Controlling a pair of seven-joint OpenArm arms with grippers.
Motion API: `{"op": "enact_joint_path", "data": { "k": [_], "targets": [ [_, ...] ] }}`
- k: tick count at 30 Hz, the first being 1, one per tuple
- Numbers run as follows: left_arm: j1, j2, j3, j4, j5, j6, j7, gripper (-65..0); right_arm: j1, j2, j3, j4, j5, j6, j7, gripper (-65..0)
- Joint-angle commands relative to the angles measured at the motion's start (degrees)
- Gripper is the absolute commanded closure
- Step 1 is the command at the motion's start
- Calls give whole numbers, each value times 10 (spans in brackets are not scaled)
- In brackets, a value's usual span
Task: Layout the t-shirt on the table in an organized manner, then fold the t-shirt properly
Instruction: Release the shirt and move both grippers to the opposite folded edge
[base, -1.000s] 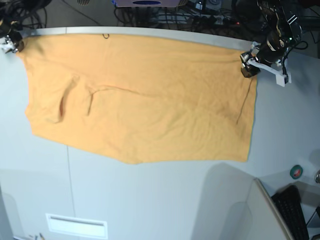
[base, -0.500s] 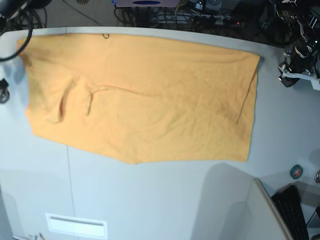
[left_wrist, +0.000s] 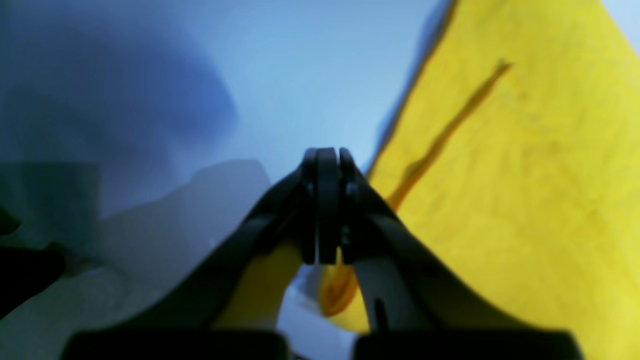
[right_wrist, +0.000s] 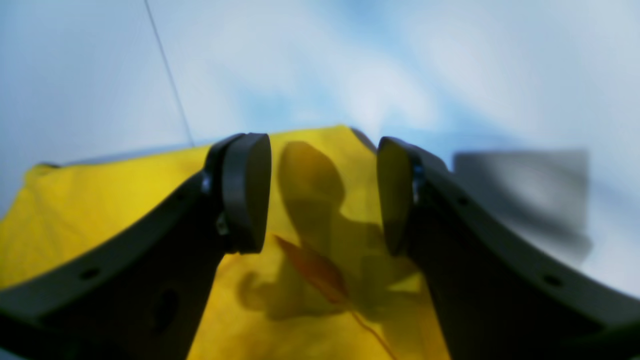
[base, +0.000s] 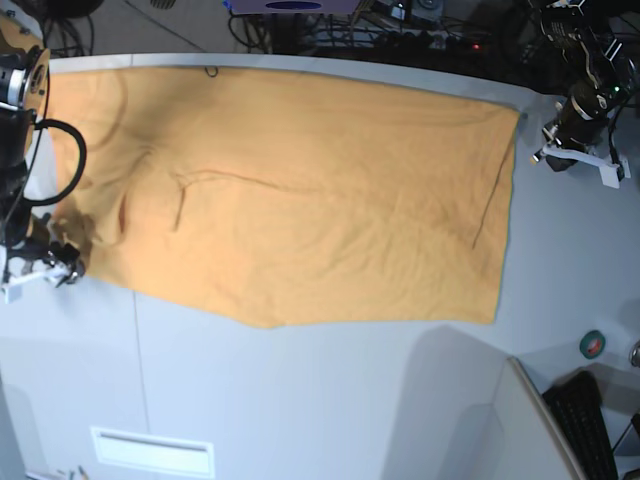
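Plain light-orange cloth t-shirt (base: 290, 190) spread flat across the far half of the large matte white-grey table (base: 320, 400), a few creases near its left side. Left gripper (left_wrist: 325, 165) clenched on nothing, hovering over bare tabletop just off the shirt's edge. Right gripper (right_wrist: 320, 195) released, jaws apart above the cloth's near corner, seemingly not touching it.
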Motion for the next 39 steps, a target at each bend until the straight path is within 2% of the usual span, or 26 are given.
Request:
{"op": "enact_joint_path", "data": {
  "k": [1,8,11,12,15,18,21,27,33,35,36,38,39],
  "targets": [
    [-2,-8,-3,10,-7,-1,-9,0,11,19,-4,-6,4,1,17,-327],
    [-2,-8,0,10,-7,-1,-9,0,-8,21,-15,-6,4,1,23,-323],
    [-2,-5,4,16,-7,-3,-9,0,-34,29,-15,39,4,1,20,-321],
    [-2,-4,11,25,-7,-14,-9,0,-48,30,-15,64,4,0,20,-321],
    [20,-4,74,66,-7,-69,-9,0,-81,31,-15,129,4,-2,20,-321],
    [26,-4,159,96,-2,-72,-9,0,-85,29,-15,125,4,-2,20,-321],
    [26,-4,203,96,-2,-72,-11,0,-85,26,-15,117,4,-2,20,-326],
    [26,-8,199,95,-2,-72,-12,0,-79,26,-15,115,4,-2,20,-327],
    [26,-9,121,85,-4,-72,-9,0,-77,11,-17,93,3,-1,20,-318],
    [24,-9,107,77,-2,-72,-9,0,-78,10,-17,94,3,-1,20,-270],
    [24,-9,103,74,-2,-72,-9,0,-78,10,-15,96,4,-1,20,-204],
    [25,-10,100,68,-2,-72,-9,0,-80,10,-12,112,4,-1,20,-32],
    [26,-14,100,63,-2,-72,-9,0,-87,10,-11,129,4,-1,20,0]
  ]
}}
